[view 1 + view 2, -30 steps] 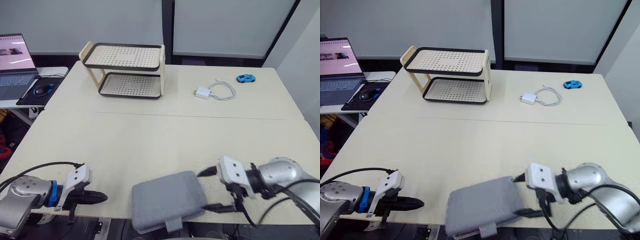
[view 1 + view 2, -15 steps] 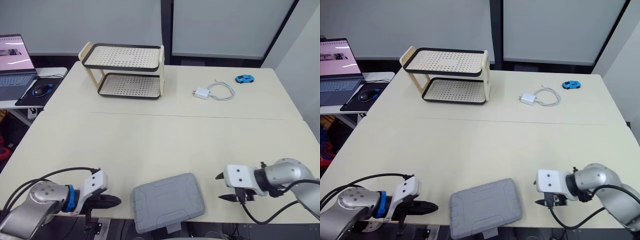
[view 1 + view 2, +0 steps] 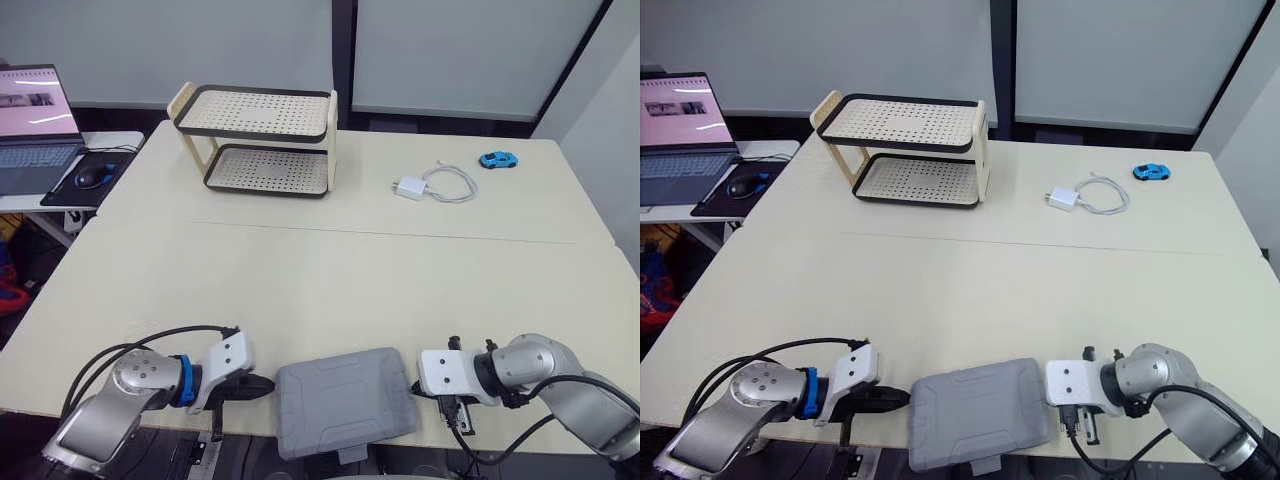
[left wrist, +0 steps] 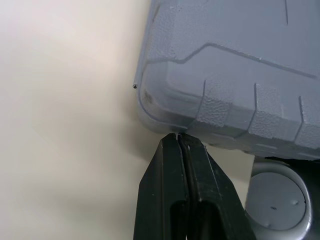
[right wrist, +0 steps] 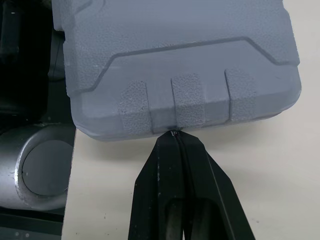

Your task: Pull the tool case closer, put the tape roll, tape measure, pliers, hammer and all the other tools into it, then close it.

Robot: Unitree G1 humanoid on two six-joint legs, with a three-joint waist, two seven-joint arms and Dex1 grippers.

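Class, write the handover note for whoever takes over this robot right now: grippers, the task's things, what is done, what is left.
Left gripper: shut, tips at the left side of the tool case.
Right gripper: shut, tips at the case's right side.
Tool case: closed, lying flat at the near edge of the table, its front overhanging.
Done: case pulled near, lid down.
Left: check the front latch, which I cannot judge, then probably draw both arms back.
The rack, charger and toy car sit at the far side.
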